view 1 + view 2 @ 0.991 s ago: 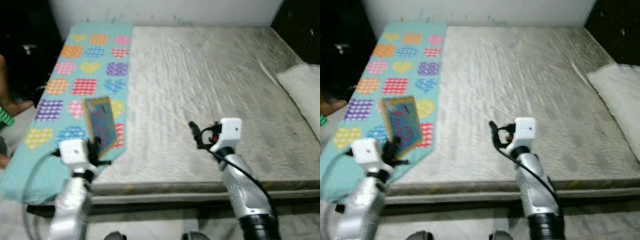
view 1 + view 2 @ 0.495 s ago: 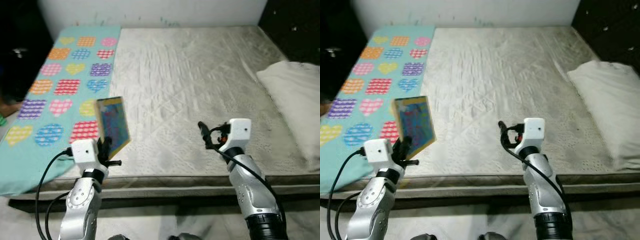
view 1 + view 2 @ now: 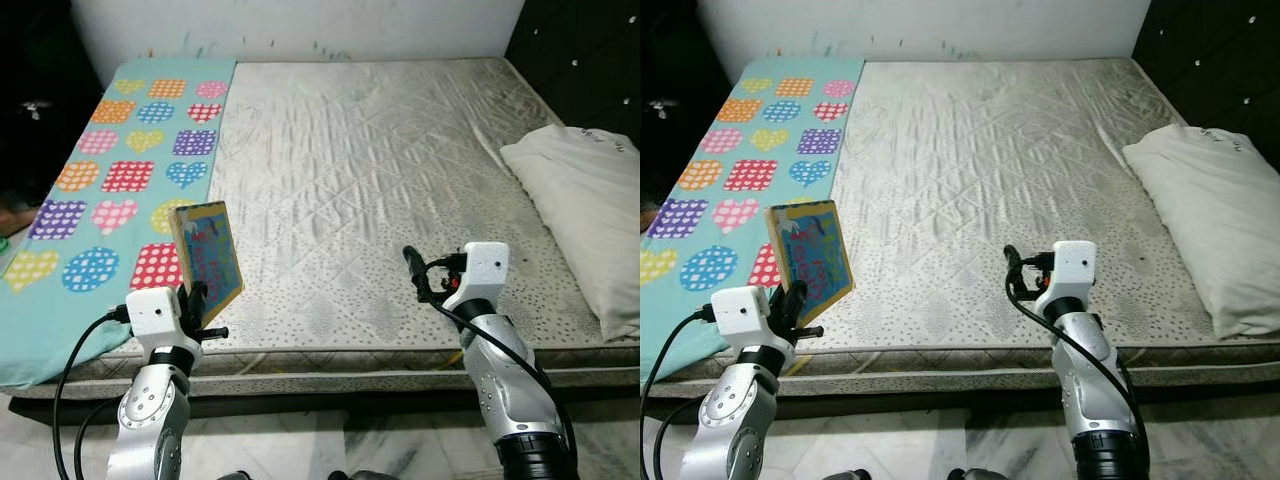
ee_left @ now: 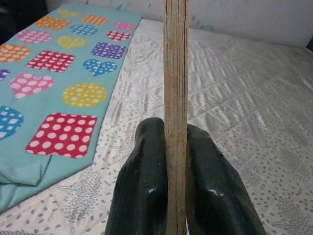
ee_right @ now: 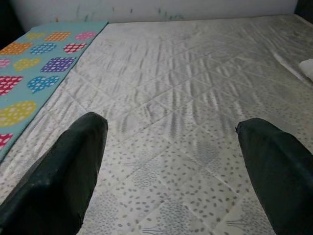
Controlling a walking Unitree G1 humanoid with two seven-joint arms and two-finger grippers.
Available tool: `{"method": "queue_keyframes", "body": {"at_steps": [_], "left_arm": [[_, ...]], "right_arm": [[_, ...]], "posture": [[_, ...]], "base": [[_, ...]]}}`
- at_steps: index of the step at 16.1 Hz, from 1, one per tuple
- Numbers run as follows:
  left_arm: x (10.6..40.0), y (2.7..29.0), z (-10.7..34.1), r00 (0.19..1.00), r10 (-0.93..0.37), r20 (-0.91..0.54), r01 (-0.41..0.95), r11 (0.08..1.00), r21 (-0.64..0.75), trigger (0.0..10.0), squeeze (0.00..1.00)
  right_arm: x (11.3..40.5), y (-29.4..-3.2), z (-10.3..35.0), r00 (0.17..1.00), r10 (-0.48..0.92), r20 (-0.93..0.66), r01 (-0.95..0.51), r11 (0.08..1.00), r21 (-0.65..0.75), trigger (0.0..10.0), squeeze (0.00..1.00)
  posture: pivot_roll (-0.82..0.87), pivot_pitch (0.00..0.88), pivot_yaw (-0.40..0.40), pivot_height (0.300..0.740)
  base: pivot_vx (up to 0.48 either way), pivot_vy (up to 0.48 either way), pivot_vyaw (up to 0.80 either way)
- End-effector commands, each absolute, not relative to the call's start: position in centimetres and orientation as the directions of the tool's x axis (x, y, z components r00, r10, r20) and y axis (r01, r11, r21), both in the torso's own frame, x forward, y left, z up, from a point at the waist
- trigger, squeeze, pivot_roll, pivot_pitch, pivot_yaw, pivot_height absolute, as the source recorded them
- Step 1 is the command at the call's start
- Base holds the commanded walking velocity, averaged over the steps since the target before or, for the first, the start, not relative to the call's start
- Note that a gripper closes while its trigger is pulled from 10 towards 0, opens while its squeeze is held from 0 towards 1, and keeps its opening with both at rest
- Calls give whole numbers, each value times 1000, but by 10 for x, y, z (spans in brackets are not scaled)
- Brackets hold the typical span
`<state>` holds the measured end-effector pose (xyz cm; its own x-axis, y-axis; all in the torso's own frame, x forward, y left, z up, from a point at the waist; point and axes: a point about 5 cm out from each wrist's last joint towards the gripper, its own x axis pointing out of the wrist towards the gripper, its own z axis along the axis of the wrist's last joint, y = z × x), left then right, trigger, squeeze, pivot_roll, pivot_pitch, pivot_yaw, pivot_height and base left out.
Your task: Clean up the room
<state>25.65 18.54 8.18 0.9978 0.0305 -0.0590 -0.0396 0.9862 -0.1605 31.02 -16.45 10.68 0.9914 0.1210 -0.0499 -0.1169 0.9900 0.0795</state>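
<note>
Clean-up judged barely begun: left gripper (image 3: pixel 200 305) jaws clamped on upright picture book (image 3: pixel 208 257) above bed's (image 3: pixel 380 150) near-left edge; right gripper (image 3: pixel 1012 270) jaws wide, empty

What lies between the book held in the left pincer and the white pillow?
In the left eye view, between the book and the pillow lies bare quilted mattress, with the open right pincer over its near edge.

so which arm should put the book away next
Left, most likely. The left gripper already has its fingers shut on the book, held upright above the mattress edge. The right gripper hovers open and holds nothing.
</note>
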Motion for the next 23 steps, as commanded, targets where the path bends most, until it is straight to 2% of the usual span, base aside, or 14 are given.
{"method": "queue_keyframes", "body": {"at_steps": [1,6,10,23], "left_arm": [[261,185,93,1000,26,-3,-27,989,-143,10000,0],[261,185,94,1000,28,8,-26,986,-163,10000,0],[261,179,99,998,-41,47,48,986,-161,10000,0],[261,176,99,997,-63,52,71,984,-166,10000,0]], "right_arm": [[312,-164,107,991,125,-49,-121,989,85,10000,0],[312,-161,106,989,137,-46,-133,987,84,10000,0],[313,-161,107,990,138,-42,-134,988,82,10000,0],[315,-162,108,990,134,-36,-131,989,74,10000,0]], "posture": [[-116,110,-15,740],[-116,116,-15,740],[-117,117,-16,740],[-125,122,-14,740]], "base": [[0,0,-800],[0,0,0],[0,0,0],[333,0,0]]}}
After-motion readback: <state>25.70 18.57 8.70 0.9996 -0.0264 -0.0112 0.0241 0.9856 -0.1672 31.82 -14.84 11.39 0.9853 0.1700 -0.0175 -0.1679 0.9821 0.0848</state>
